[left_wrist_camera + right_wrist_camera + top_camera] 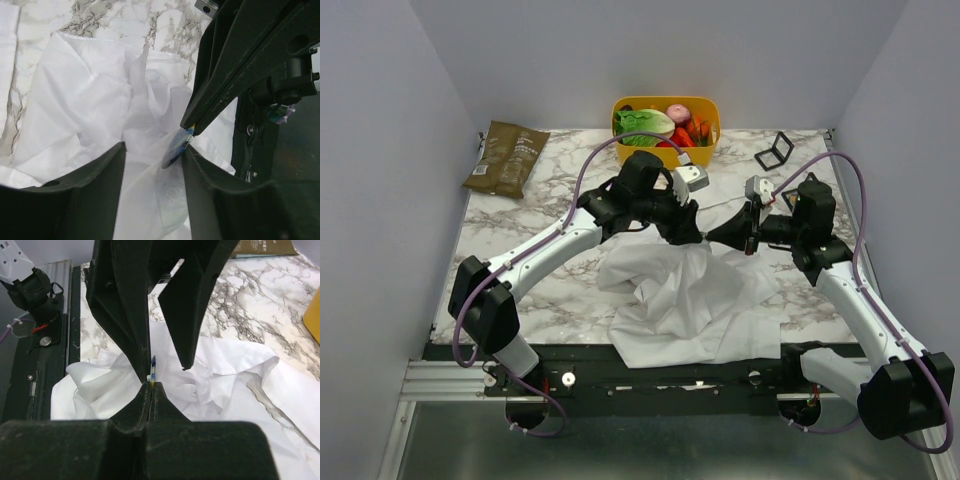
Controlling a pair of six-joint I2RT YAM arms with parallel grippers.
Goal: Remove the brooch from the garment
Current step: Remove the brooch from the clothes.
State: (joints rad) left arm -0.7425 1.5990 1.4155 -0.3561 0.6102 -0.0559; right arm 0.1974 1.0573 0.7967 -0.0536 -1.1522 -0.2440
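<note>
The white shirt [685, 300] lies crumpled on the marble table at the front middle. Both grippers meet above its upper edge. My right gripper [151, 384] is shut on the rim of the brooch [153, 368], a thin blue and yellow disc seen edge-on. The brooch also shows in the left wrist view [176, 148], pinched by the right gripper's black fingertips. My left gripper [154, 150] is open, its fingers astride a fold of shirt cloth [150, 125], and the brooch lies against its right finger. In the top view the left gripper [692, 232] faces the right gripper [713, 238].
A yellow basket [712, 112] of vegetables stands at the back middle. A brown bag [507, 157] lies at the back left. A small black folding frame [774, 151] sits at the back right. The table's black front rail [650, 365] runs below the shirt.
</note>
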